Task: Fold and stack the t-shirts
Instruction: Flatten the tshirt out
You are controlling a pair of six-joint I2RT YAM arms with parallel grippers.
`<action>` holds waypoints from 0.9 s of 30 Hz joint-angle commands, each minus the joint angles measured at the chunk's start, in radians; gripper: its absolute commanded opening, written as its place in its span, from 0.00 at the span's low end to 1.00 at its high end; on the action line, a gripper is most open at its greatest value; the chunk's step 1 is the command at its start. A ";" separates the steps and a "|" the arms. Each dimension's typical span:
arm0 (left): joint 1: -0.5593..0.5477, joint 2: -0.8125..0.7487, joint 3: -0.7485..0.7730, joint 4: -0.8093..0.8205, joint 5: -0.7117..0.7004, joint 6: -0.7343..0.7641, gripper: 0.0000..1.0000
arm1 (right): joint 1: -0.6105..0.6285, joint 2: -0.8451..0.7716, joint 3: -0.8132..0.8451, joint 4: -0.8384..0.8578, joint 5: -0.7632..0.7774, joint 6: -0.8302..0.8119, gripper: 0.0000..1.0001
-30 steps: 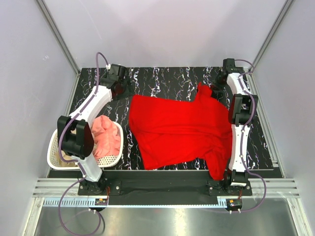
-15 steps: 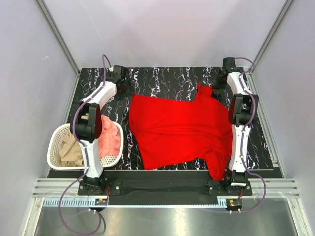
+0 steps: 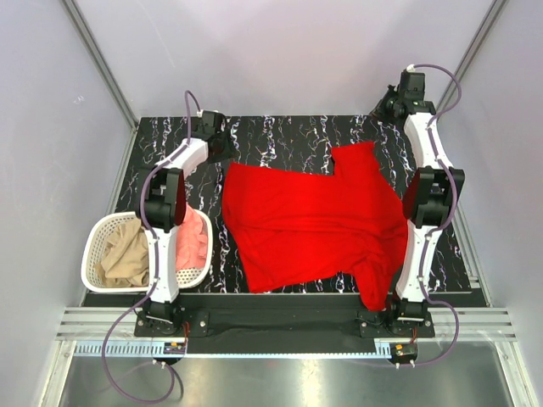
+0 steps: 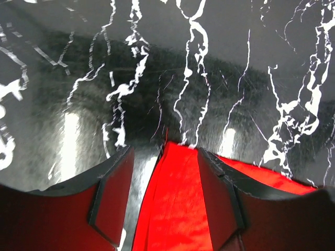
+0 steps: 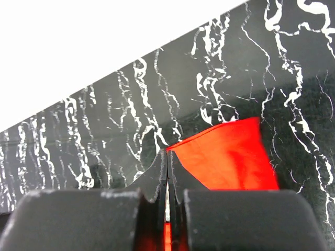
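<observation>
While the red shirt (image 3: 305,225) lies spread open across the middle of the black marbled table (image 3: 288,127), nothing is folded yet. Both arms reach to the far side. The left gripper (image 4: 165,157) hangs over the shirt's far left corner, its fingers spread wide with a strip of red cloth running between them, closed on nothing. Over on the far right, the right gripper (image 5: 167,154) has its fingers pressed together with the red sleeve tip on the table below them; no fabric is caught there. In the white basket (image 3: 87,254) at the near left, the pink shirt (image 3: 193,242) and the beige shirt (image 3: 123,259) sit in crumpled heaps. By the look of it, this is early going: one shirt laid out, no folds made, no stack started, and two more shirts to come out.
</observation>
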 commanded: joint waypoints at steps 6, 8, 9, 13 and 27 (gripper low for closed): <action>-0.005 0.050 0.067 0.045 -0.008 -0.002 0.56 | -0.008 -0.101 -0.056 0.066 -0.033 -0.001 0.00; -0.005 0.056 0.072 0.039 -0.015 -0.002 0.56 | -0.012 -0.068 -0.014 0.014 0.011 -0.007 0.00; -0.007 0.058 0.070 0.038 -0.017 -0.004 0.56 | -0.014 -0.040 0.018 -0.071 0.026 -0.009 0.05; -0.016 0.076 0.083 0.018 -0.009 -0.010 0.56 | -0.014 0.104 0.166 -0.225 0.097 0.011 0.42; -0.030 0.105 0.089 -0.005 0.021 -0.015 0.47 | -0.014 0.179 0.161 -0.267 0.163 -0.049 0.59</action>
